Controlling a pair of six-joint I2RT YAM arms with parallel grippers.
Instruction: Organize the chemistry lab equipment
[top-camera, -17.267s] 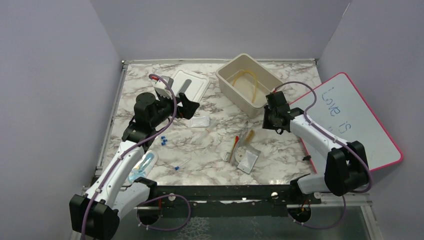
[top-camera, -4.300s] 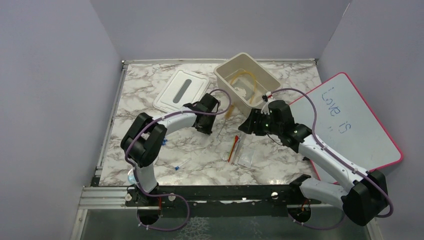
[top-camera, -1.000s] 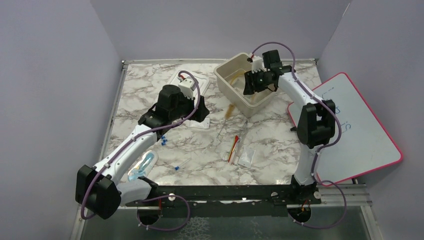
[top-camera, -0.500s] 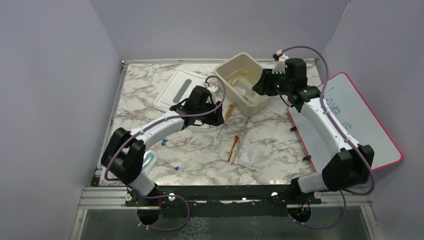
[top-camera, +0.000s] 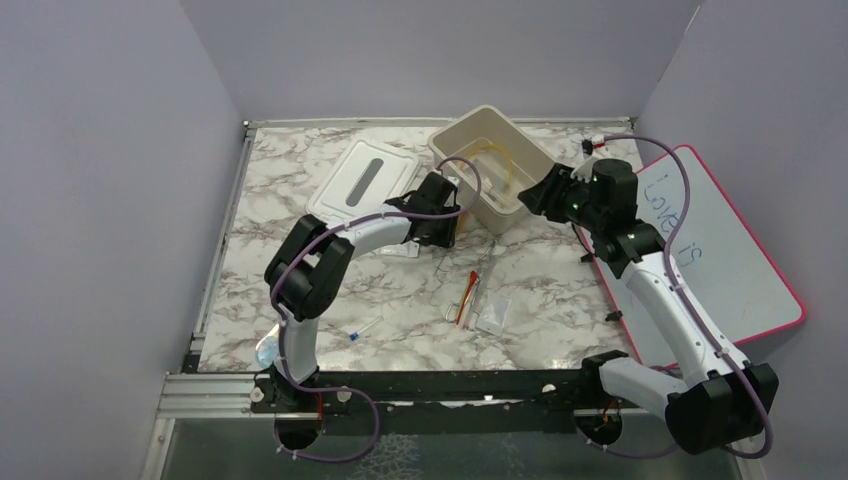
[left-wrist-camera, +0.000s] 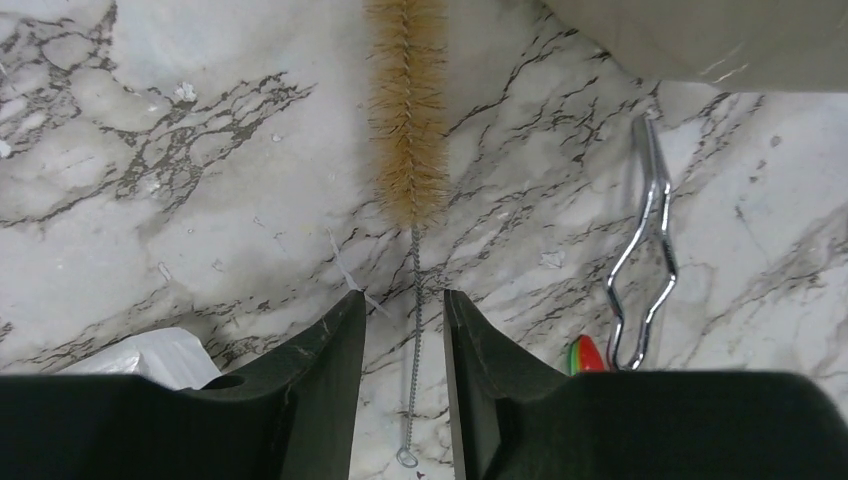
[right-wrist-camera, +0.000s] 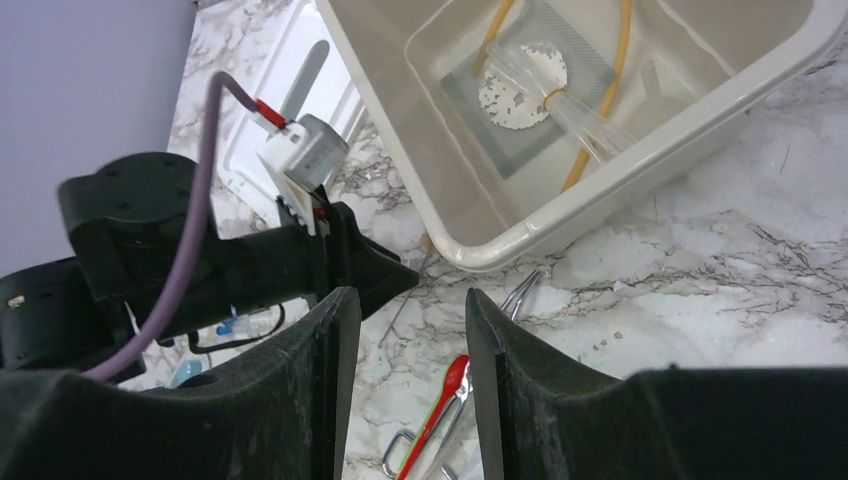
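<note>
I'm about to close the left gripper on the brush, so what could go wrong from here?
1. The tan bristle brush has a thin twisted-wire handle lying flat between the open fingers of the left gripper; they may close without catching it.
2. The thin metal tongs and a clear plastic packet lie close on either side and could get nudged.
3. The right gripper hovers by the cream plastic bin near the left arm; their paths might cross.
</note>
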